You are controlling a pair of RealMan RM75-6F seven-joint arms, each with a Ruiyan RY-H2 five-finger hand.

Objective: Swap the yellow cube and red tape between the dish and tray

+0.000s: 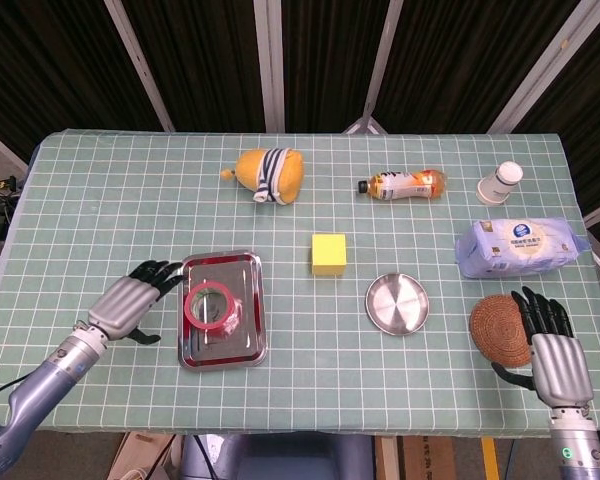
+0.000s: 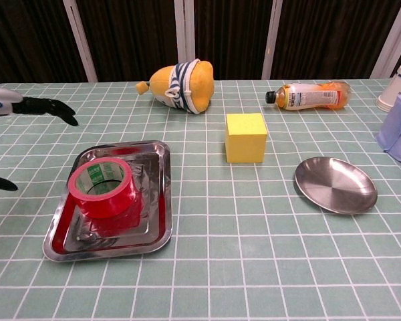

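The left hand [image 1: 130, 300] hovers just beside the tray [image 1: 246, 340], at its 9 o'clock edge, fingers spread and holding nothing; its dark fingertips [image 2: 65, 115] also show in the chest view. The likeliest trouble from here lies in the reach for the red tape [image 1: 210, 304]: the roll lies flat in the tray, up against the wall nearest the hand, so fingers coming in low could catch the steel rim and shove or tip the whole tray instead of closing on the roll. The tape is a smooth ring, so a shallow pinch might let it slip out.

The tray holds only the red tape. At its 3 o'clock, well apart, the yellow cube [image 1: 329, 253] sits on the bare tablecloth [image 1: 100, 200], in neither container. Just past it, at the cube's 4 o'clock, the dish [image 1: 397, 304] lies empty. Judging from this, the swap is half done: the cube is out, the tape is not yet moved.

Farthest right, the right hand [image 1: 557, 358] hangs open near the table's edge, gripping nothing, at the 4 o'clock side of a woven coaster [image 1: 495, 328]. A careless lift from there could brush the coaster.
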